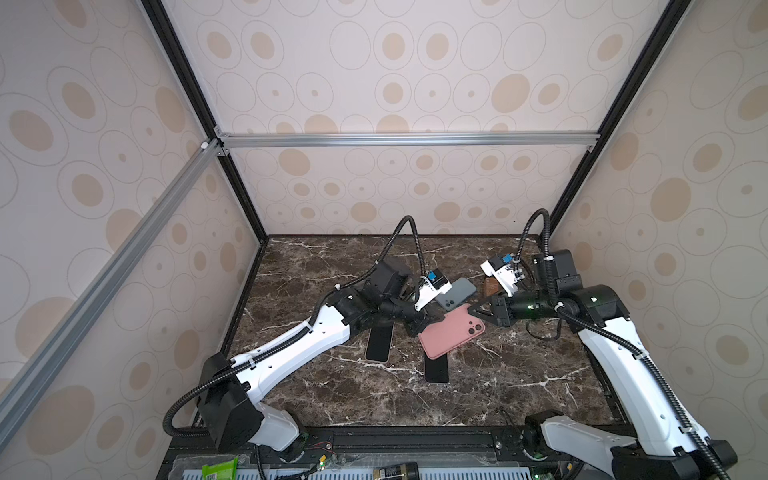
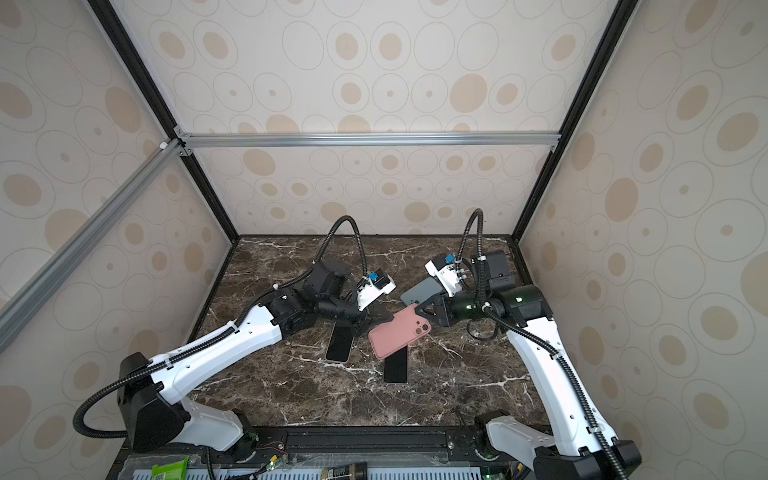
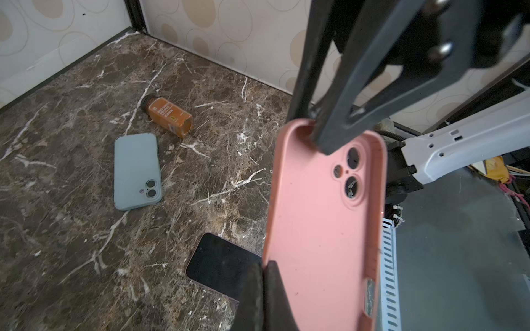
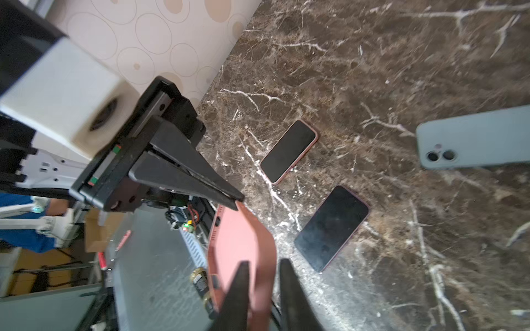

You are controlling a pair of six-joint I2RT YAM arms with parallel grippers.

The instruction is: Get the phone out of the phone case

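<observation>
Veined marble tabletop (image 1: 374, 407) | pink case (image 1: 451, 332): matte, rounded, perhaps silicone, empty

PLACE: robot lab test booth | SHOWN BY: marble-look tabletop (image 1: 374, 399) boxed behind and at both sides by oval-patterned panels (image 1: 374, 191) on aluminium frame bars (image 1: 407, 139) | two white robot arms (image 1: 291, 353) mounted on black rail (image 1: 415, 440) along its front edge | loose wiring (image 1: 320, 453) just beyond that edge

2 high top views look down; 2 close wrist views share the case (image 3: 315, 229).
</observation>
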